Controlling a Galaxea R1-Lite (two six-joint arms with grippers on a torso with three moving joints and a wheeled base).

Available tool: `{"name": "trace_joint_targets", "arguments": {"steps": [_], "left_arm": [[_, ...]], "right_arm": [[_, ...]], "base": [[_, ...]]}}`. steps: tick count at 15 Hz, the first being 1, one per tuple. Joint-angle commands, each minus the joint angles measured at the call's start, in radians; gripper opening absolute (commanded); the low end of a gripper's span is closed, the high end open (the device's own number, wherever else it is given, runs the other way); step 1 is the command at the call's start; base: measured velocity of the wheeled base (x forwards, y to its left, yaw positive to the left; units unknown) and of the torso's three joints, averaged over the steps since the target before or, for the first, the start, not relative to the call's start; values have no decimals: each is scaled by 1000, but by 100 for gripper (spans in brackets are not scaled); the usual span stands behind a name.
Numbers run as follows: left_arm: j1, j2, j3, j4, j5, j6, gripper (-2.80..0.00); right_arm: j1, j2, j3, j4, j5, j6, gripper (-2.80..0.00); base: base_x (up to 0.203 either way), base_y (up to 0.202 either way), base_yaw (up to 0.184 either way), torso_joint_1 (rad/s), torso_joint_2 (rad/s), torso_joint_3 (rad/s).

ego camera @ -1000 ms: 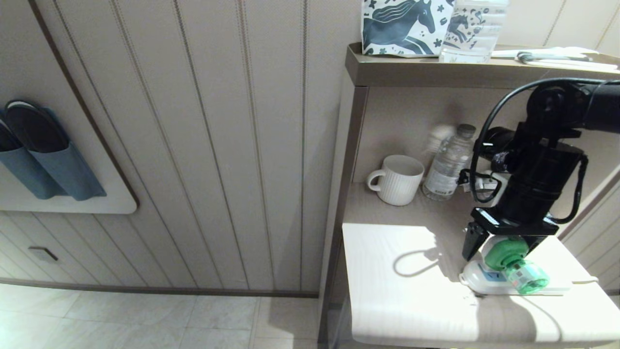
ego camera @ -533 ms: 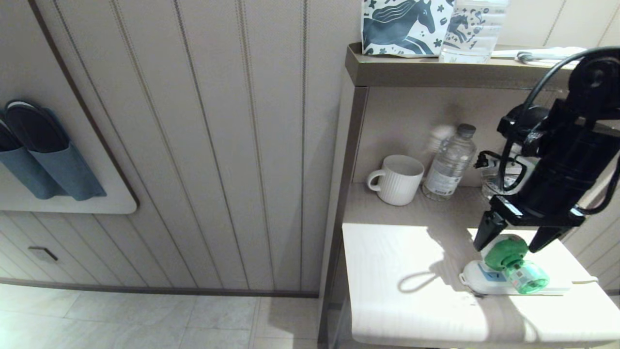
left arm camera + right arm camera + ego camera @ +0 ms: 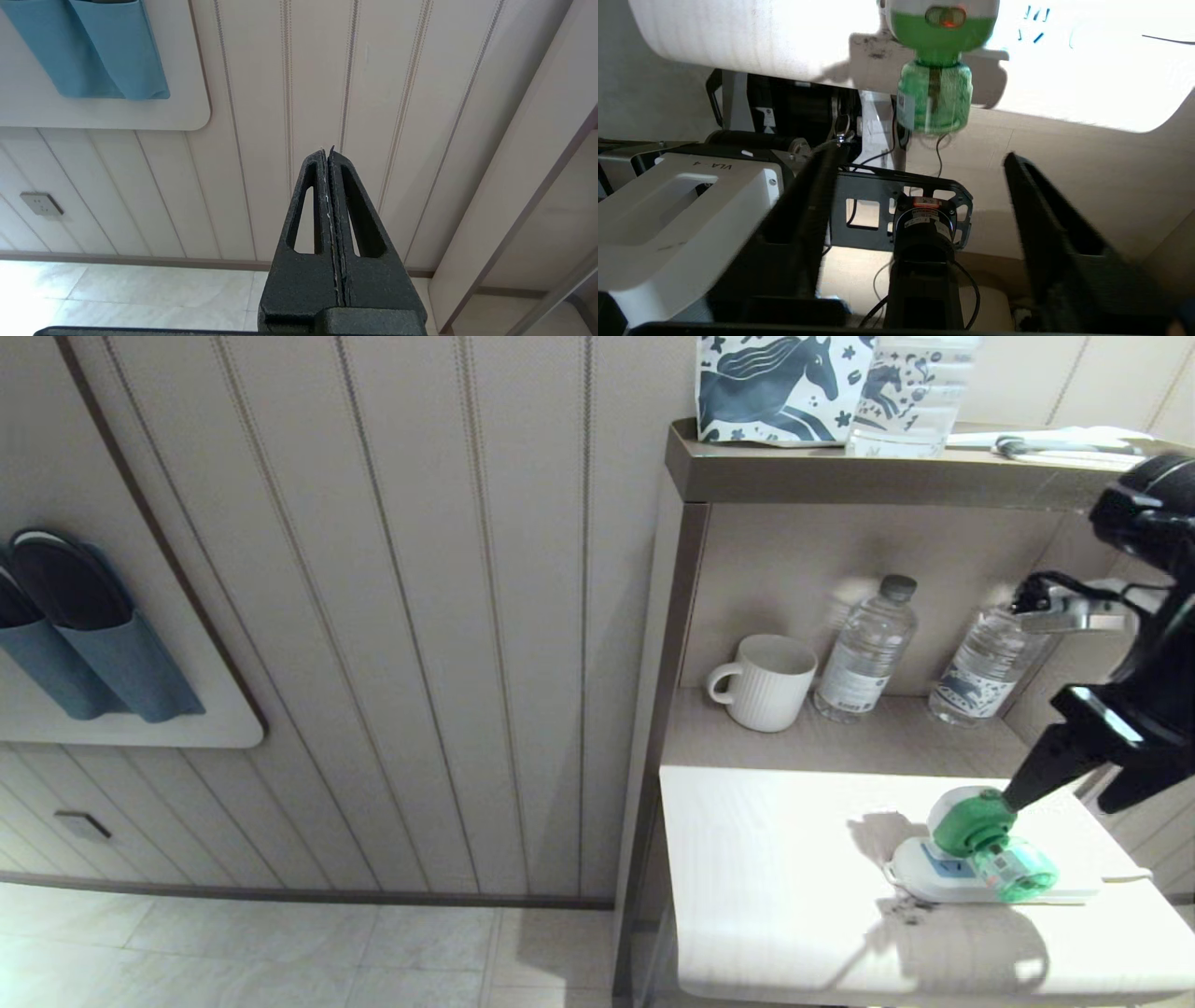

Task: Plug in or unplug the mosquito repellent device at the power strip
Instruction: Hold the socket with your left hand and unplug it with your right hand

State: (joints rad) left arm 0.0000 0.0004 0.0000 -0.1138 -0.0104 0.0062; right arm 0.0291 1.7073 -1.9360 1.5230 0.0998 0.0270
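The mosquito repellent device [image 3: 990,845], a green-and-white head with a translucent green bottle, sits plugged into the white power strip [image 3: 934,879] on the white table top [image 3: 775,887]. In the right wrist view the device [image 3: 936,88] shows a small orange light on its head. My right gripper [image 3: 1074,793] hangs open just up and to the right of the device, apart from it, with nothing between its fingers [image 3: 920,154]. My left gripper [image 3: 327,151] is shut and empty, parked facing the panelled wall.
On the shelf behind the table stand a white mug [image 3: 767,681] and two clear water bottles [image 3: 868,649] [image 3: 985,667]. An upper ledge carries a horse-print bag [image 3: 780,387]. Blue slipper pockets [image 3: 84,644] hang on the wall at the left.
My right gripper, which stood over the device's head a second ago, has drawn back up and to the right. The device has stayed on the strip.
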Motion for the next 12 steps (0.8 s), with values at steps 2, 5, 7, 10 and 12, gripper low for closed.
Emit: {"name": "trace_joint_targets", "arguments": {"steps": [2, 5, 7, 10, 12], "left_arm": [[0, 0, 0, -1, 0, 0, -280], [0, 0, 0, -1, 0, 0, -280], [0, 0, 0, -1, 0, 0, -280], [0, 0, 0, -1, -1, 0, -280], [0, 0, 0, -1, 0, 0, -280]], "right_arm": [[3, -130, 13, 45, 3, -1, -280], [6, -257, 31, 47, 3, 7, -280], [6, -383, 55, 47, 1, 10, -280], [-1, -628, 127, 46, -23, 14, -280], [-23, -835, 254, -10, -59, 12, -280]], "base": [[0, 0, 0, 0, 0, 0], [0, 0, 0, 0, 0, 0], [0, 0, 0, 0, 0, 0], [0, 0, 0, 0, 0, 0], [0, 0, 0, 0, 0, 0]]}}
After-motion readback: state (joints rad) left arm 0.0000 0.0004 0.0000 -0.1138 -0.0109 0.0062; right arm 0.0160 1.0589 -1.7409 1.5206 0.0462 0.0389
